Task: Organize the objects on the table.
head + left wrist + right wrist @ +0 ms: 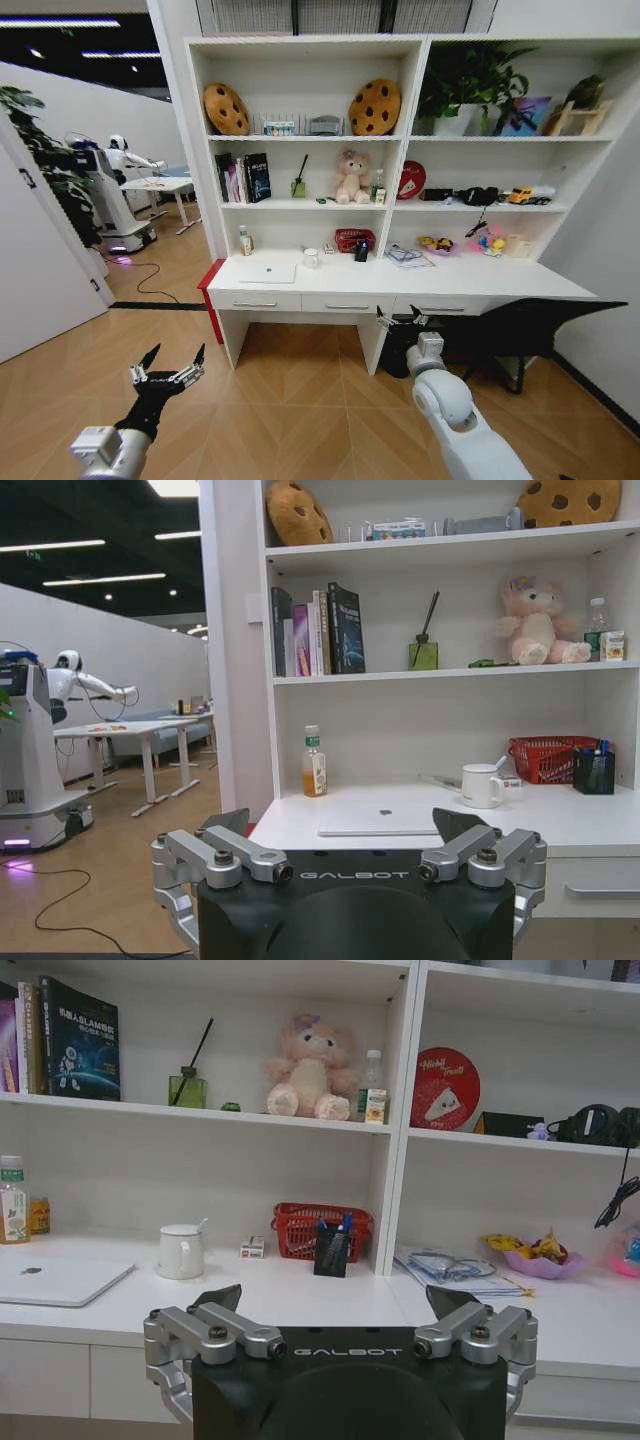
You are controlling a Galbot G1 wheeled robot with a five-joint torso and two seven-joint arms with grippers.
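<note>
I stand back from the white bench [470, 280], with wooden floor between me and its row of drawers. My left hand [167, 371] is held level, higher than the bench top, well short of the bench, its fingers spread apart and holding nothing. My right hand [402, 320] is raised in front of the drawer fronts, near the bench edge but not touching it; its fingers are also apart and empty.

The thin silver laptop [267, 272] lies closed and flat on the left part of the bench. From my left wrist I see it [380, 819] straight ahead, with a small bottle [314, 763] standing behind it toward the wall and a white mug [482, 785] just beside its far right corner. From my right wrist the mug [182, 1251] stands between the laptop [55, 1280] and a red mesh basket [300, 1228] at the back of the bench. A black pen holder [331, 1252] stands just in front of the basket, with a blue pen [344, 1223] sticking up out of it. Further right, papers [455, 1268] lie flat on the bench, near a shallow purple dish [540, 1260].
</note>
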